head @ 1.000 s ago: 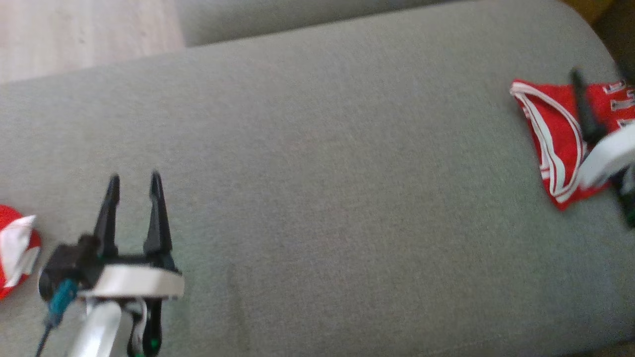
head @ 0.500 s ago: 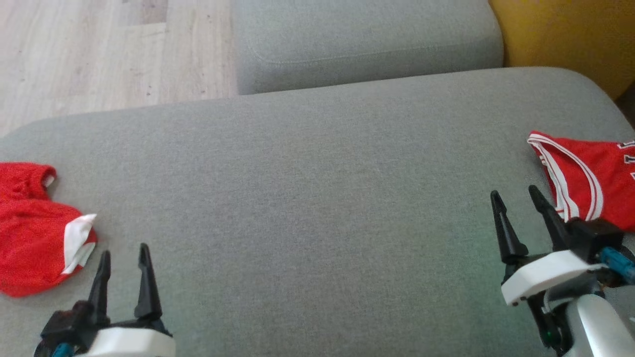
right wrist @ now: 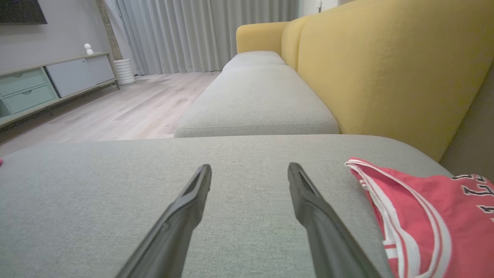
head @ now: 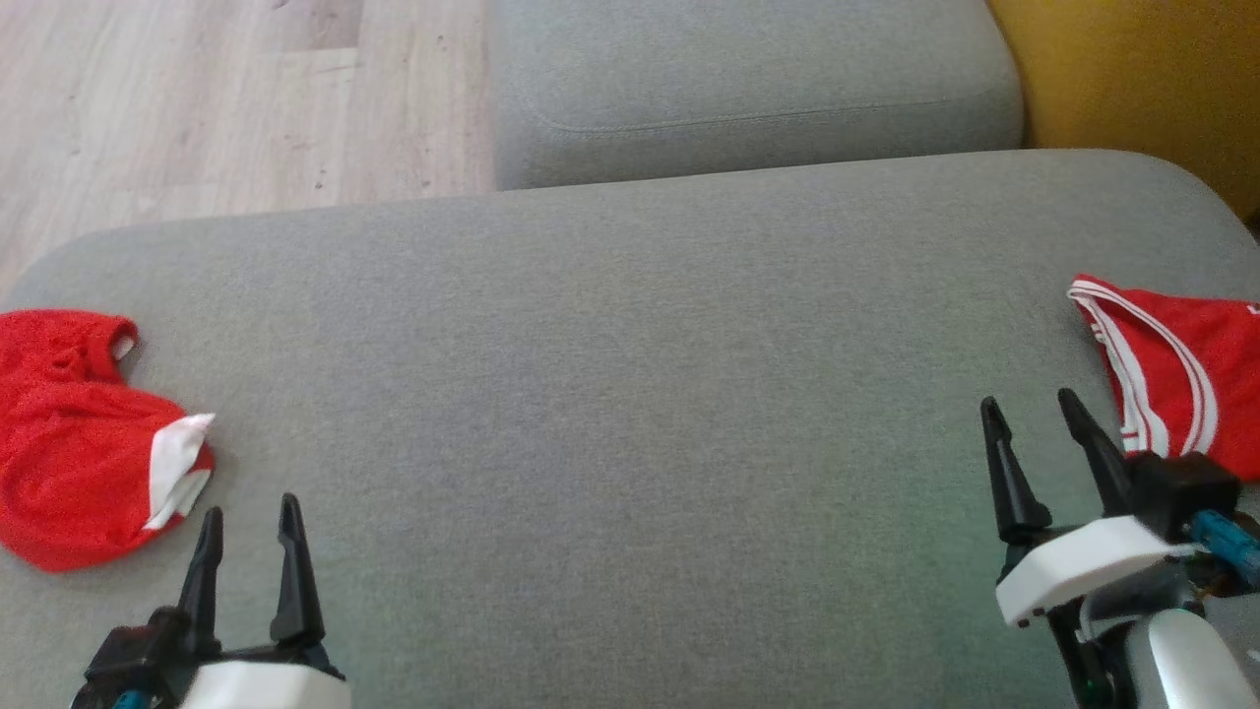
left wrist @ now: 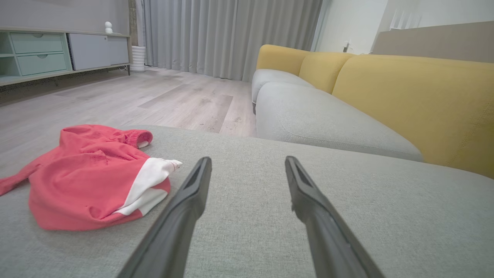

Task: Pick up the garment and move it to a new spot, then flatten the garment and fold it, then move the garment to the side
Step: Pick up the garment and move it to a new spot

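A crumpled red garment point(head: 79, 463) with a white patch lies at the left edge of the grey seat cushion point(head: 630, 394); in the left wrist view this garment point(left wrist: 88, 181) is just left of my fingers. A folded red jersey point(head: 1181, 374) with white stripes lies at the right edge, and the jersey point(right wrist: 432, 216) shows dark lettering. My left gripper point(head: 250, 507) hovers open and empty, right of the crumpled garment. My right gripper point(head: 1027, 400) is open and empty, just left of the jersey. Both left gripper point(left wrist: 248, 159) and right gripper point(right wrist: 250, 166) have wide gaps with bare cushion between.
A second grey cushion point(head: 748, 89) lies beyond the near one. A yellow backrest point(head: 1132, 79) rises at the far right. Pale wood floor point(head: 197, 98) runs past the cushion's left far edge. A low cabinet point(left wrist: 58, 50) stands against the far wall.
The head camera has swung, so the whole picture has shifted. The right gripper has drawn back from over the jersey to just left of it. Both grippers stay open.
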Available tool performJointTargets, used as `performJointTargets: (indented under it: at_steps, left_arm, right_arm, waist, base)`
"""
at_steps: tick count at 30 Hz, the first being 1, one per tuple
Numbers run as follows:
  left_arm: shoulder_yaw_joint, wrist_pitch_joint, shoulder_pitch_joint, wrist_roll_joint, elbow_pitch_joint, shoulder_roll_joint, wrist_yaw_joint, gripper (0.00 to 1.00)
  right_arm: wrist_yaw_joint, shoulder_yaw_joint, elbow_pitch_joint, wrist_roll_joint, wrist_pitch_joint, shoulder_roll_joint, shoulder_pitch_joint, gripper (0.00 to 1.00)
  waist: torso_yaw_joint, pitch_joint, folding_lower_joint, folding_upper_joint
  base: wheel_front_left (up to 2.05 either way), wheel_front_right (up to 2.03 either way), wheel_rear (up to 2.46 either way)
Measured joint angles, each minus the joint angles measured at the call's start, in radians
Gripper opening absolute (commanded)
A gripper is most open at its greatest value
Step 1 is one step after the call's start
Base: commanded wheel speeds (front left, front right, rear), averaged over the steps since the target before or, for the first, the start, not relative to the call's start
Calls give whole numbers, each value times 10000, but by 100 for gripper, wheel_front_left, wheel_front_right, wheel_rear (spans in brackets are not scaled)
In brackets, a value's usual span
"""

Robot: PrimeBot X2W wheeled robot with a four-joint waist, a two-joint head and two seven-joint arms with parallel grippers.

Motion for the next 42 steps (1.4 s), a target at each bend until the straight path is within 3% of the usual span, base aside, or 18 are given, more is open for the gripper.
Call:
performJointTargets:
  at_steps: [8, 20, 26, 30, 36, 42]
  left_arm:
    - [-207, 134, -163, 71, -8, 12, 0, 100]
    - [-140, 489, -242, 98, -639, 293, 184, 100]
    - [-61, 491, -172, 86, -813, 313, 274, 100]
    - [-59, 491, 27, 52, -853, 311, 362, 100]
    - [-35, 734, -79, -226, -959, 291, 360, 100]
    - [10, 1910, -1256, -456, -1151, 606, 339, 100]
  right_arm:
    - [0, 265, -21, -13, 127, 117, 6, 100]
    - [0, 840, 272, 33, 67, 167, -84, 100]
    - [0, 976, 339, 36, -6, 184, -143, 100]
    - [0, 1039, 343, 36, -4, 182, -376, 100]
    - [0, 1172, 307, 73, -2, 138, -483, 100]
    - [0, 1204, -40, 92, 98, 98, -489, 100]
  waist:
    - [830, 62, 0, 0]
    - [3585, 149, 0, 0]
    - [4561, 225, 0, 0]
    - [4764, 366, 0, 0]
    - [4537, 526, 0, 0]
    - [4295, 760, 0, 0]
  base:
    - [0, 0, 0]
    - [0, 0, 0]
    - [0, 0, 0]
    - [0, 0, 0]
    - [0, 0, 0]
    - [0, 0, 0]
